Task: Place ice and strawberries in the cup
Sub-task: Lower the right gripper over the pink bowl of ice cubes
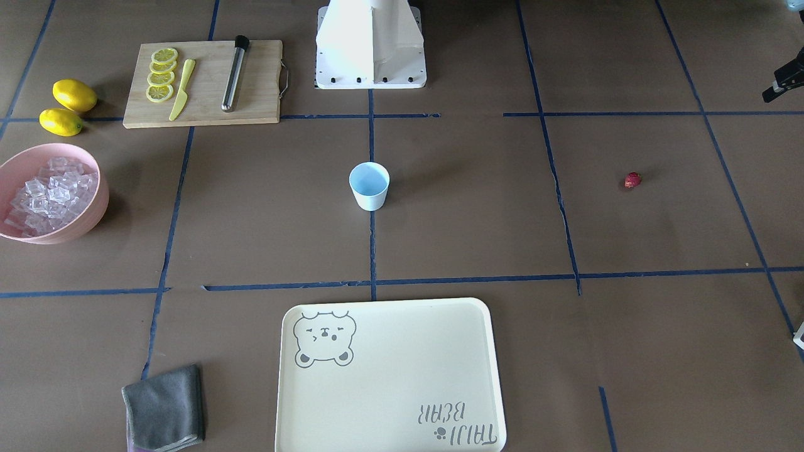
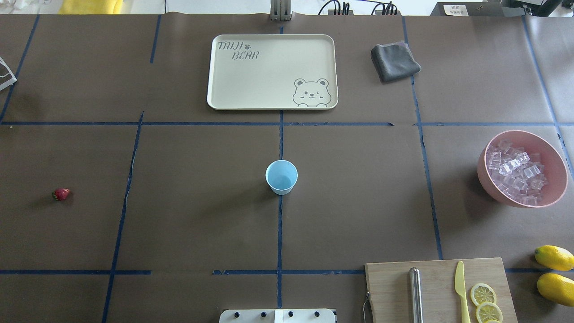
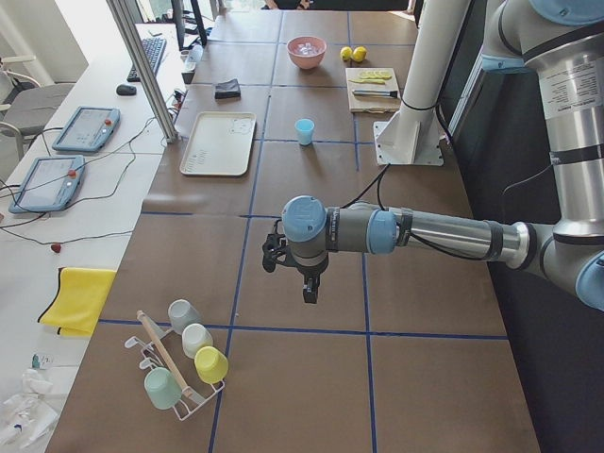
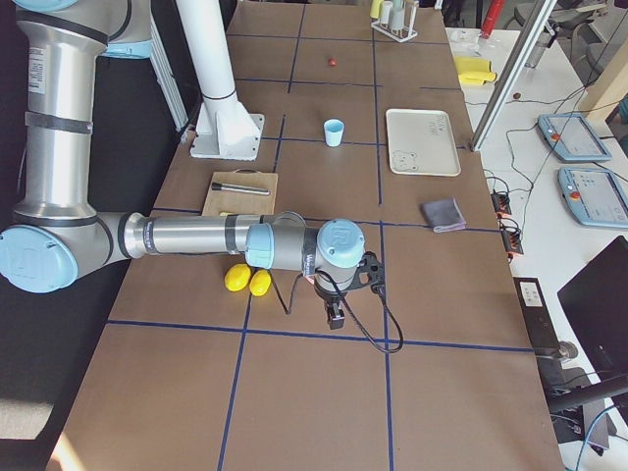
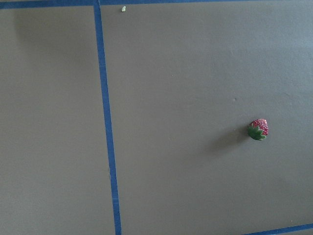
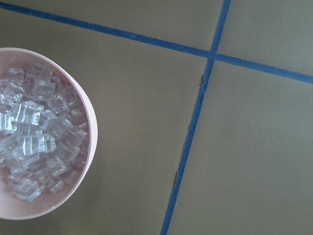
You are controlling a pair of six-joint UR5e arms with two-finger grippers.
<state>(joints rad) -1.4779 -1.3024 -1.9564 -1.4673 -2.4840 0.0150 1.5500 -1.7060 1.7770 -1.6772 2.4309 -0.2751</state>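
The cup [image 2: 281, 177], light blue inside, stands upright and empty at the table's middle. A single red strawberry [image 2: 61, 194] with a green top lies far off on the robot's left side, and the left wrist view shows the strawberry [image 5: 258, 129] below it. The ice [image 2: 518, 170] is a pile of clear cubes in a pink bowl [image 2: 484, 175] on the right side; the right wrist view looks down on the ice [image 6: 34, 147]. My left gripper [image 3: 310, 291] and right gripper [image 4: 335, 317] hang above the table's ends, showing only in the side views, and both are wide open.
A cream tray [image 2: 269, 89] and a grey cloth [image 2: 394, 60] lie on the far side. Near the robot's right are a wooden board [image 2: 435, 278] with a knife, a steel rod and lemon slices, plus two lemons [image 2: 554, 257]. A cup rack [image 3: 184, 363] stands at the left end.
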